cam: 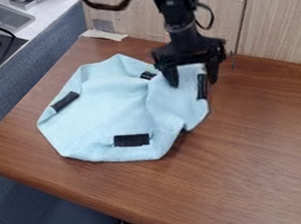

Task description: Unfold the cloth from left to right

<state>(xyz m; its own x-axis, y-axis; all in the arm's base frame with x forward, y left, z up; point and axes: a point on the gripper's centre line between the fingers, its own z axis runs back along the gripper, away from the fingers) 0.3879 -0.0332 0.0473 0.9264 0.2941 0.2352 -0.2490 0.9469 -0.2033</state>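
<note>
Over the upper right of the blue cloth, the hand hangs wide, perhaps touching it.

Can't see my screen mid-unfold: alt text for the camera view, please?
Black gripper, fingers apart, at the upper-right part of a rumpled, light blue cloth on a brown wooden table. Four black patches show around the cloth; a sink is at upper left.
</note>
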